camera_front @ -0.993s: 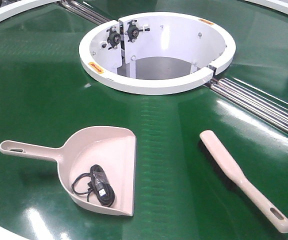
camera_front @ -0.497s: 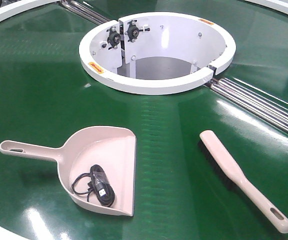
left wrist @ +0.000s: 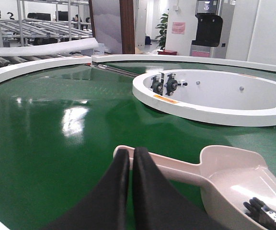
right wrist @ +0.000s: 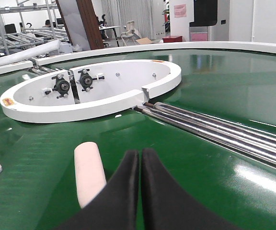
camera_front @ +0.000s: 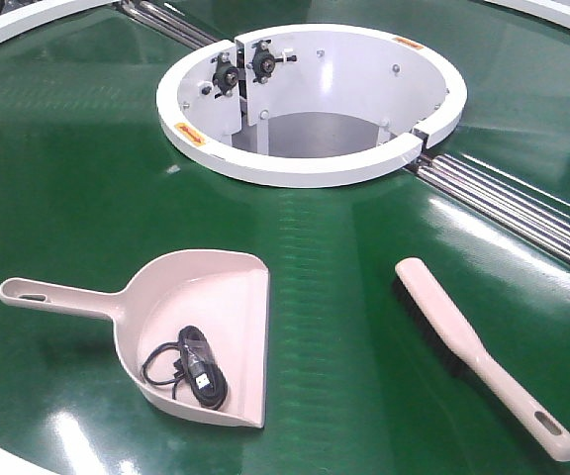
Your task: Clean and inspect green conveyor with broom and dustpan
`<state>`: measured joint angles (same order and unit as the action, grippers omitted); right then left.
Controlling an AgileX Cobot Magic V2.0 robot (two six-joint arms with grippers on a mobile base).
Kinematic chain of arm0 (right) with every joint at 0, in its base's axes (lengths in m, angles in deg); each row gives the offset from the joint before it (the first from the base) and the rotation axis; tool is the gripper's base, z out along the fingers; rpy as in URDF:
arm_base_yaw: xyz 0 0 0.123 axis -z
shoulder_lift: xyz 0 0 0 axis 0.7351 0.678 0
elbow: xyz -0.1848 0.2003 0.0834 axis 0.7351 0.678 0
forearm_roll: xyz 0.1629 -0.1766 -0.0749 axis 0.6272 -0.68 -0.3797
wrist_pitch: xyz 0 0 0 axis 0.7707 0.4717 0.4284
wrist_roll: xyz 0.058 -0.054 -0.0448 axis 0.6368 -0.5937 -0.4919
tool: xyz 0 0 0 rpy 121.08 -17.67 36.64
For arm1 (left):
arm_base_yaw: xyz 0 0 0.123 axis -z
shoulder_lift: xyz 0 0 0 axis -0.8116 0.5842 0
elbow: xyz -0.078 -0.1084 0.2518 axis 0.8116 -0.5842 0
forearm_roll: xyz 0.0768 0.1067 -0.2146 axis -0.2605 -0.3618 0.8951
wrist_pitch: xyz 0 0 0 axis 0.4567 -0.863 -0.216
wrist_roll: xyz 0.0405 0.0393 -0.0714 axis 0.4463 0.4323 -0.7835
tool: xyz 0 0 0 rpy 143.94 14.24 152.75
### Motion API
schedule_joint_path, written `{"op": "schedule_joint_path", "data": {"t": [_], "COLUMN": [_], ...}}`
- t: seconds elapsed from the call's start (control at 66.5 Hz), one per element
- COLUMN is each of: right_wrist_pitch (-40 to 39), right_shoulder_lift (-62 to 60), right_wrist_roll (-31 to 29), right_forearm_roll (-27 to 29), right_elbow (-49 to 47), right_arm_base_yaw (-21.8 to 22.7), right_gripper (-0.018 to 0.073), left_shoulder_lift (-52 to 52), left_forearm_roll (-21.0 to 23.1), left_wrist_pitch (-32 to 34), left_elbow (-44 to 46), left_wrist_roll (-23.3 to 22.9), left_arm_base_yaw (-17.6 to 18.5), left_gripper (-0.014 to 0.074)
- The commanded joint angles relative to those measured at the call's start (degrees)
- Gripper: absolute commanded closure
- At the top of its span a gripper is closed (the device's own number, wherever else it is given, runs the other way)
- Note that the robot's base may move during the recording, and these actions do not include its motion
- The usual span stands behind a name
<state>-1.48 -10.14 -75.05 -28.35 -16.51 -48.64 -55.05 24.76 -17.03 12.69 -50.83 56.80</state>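
The green conveyor (camera_front: 77,168) fills the front view, with a white ring housing (camera_front: 310,163) and steel rollers (camera_front: 522,213). The beige-pink dustpan (camera_front: 236,297) lies at front left with its handle (camera_front: 52,297) pointing left and a coiled black cable (camera_front: 188,368) inside. The beige broom (camera_front: 443,317) lies at front right, bristles down. Neither gripper shows in the front view. My left gripper (left wrist: 131,154) is shut and empty, tips in front of the dustpan handle (left wrist: 176,170). My right gripper (right wrist: 139,154) is shut and empty, just right of the broom head (right wrist: 89,170).
The conveyor's white outer rim (left wrist: 32,64) curves round the back and front edges. The ring housing holds two black bearing fittings (camera_front: 240,67). Steel rollers (right wrist: 214,127) run to the right of my right gripper. Racks and a room lie beyond the belt.
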Motion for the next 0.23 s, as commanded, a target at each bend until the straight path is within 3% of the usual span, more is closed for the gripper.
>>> {"op": "schedule_joint_path", "data": {"t": [0.0, 0.211], "right_wrist_pitch": [-4.40, -4.40], "right_shoulder_lift": [-0.68, -0.68], "right_wrist_roll": [-0.15, -0.15], "right_forearm_roll": [-0.61, -0.61], "right_elbow": [1.21, 1.21], "right_arm_base_yaw": [0.37, 0.37], "right_gripper": [0.0569, 0.0569], "left_shoulder_lift": [-0.80, -0.80], "left_forearm_roll": [0.35, 0.35], "left_wrist_pitch": [4.57, 4.57], "left_elbow": [-1.77, -1.77], "left_wrist_roll": [-0.04, -0.04], "left_arm_base_yaw": [0.25, 0.25], "left_gripper": [0.0604, 0.0604]}}
